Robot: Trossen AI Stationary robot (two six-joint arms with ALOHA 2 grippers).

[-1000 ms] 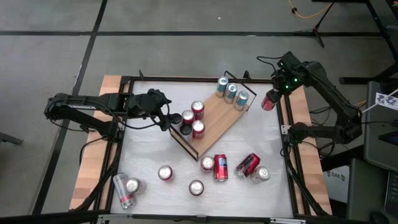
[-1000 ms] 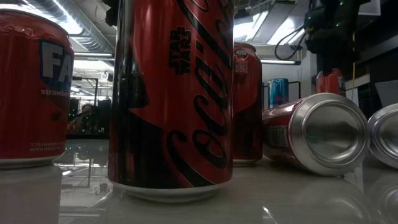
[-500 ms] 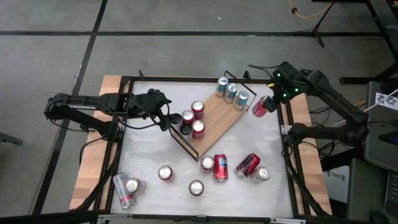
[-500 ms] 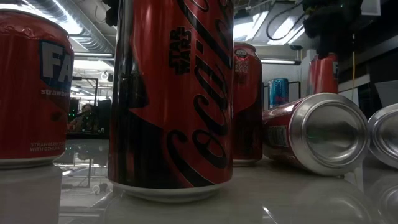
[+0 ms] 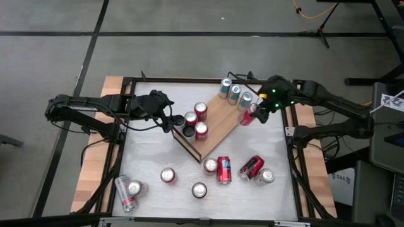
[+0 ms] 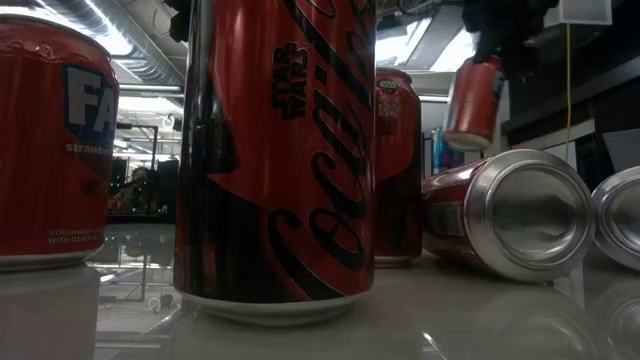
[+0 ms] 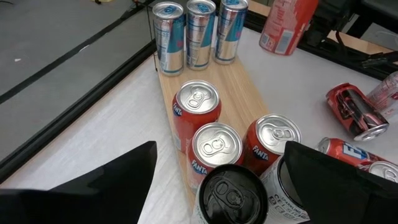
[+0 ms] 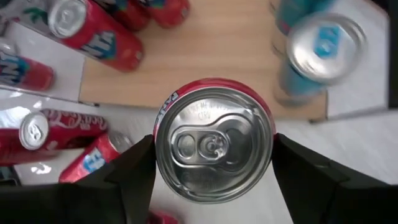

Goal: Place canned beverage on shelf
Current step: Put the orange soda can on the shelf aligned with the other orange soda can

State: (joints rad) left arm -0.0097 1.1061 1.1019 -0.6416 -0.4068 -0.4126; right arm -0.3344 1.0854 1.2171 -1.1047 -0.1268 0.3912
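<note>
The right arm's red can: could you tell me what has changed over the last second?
The right gripper has carried the red can from just inside the table's right edge inward to the shelf, beside the blue cans. It keeps its hold. The left gripper and the cans on the shelf and table stayed put.

We see a matt, light-wood shelf (image 7: pixel 245 99) with visible grain. The red can (image 8: pixel 213 147) has a shiny brushed-metal lid, the slim cans (image 7: pixel 200 32) glossy silver sides. The white tabletop (image 5: pixel 268 142) looks smooth, faintly reflective.
</note>
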